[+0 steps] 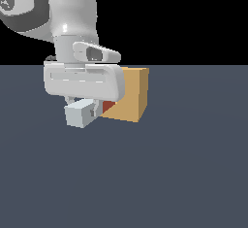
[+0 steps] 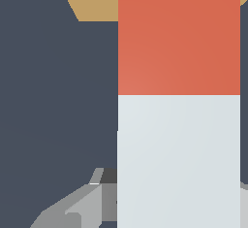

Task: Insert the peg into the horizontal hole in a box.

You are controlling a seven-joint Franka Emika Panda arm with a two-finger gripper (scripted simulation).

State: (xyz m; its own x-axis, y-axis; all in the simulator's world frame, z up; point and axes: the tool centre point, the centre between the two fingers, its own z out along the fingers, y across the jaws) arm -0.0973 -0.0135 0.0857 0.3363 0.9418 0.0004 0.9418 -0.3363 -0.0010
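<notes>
The tan box [image 1: 131,93] stands on the dark floor, partly behind my hand. My gripper [image 1: 80,106] is shut on the peg [image 1: 81,113] and holds it level just above the floor. The peg's pale grey-white end faces the camera; its orange-red end [image 1: 108,106] points at the box and reaches its face. In the wrist view the peg [image 2: 179,159] fills the middle, with its orange-red end [image 2: 179,38] running up to the tan box [image 2: 94,1]. A grey finger [image 2: 72,210] shows on each side of the peg. The hole is hidden behind the peg and my hand.
The dark grey-blue floor [image 1: 184,173] spreads around the box. The white arm [image 1: 68,13] rises above the hand at the exterior view's left. Nothing else stands on the floor.
</notes>
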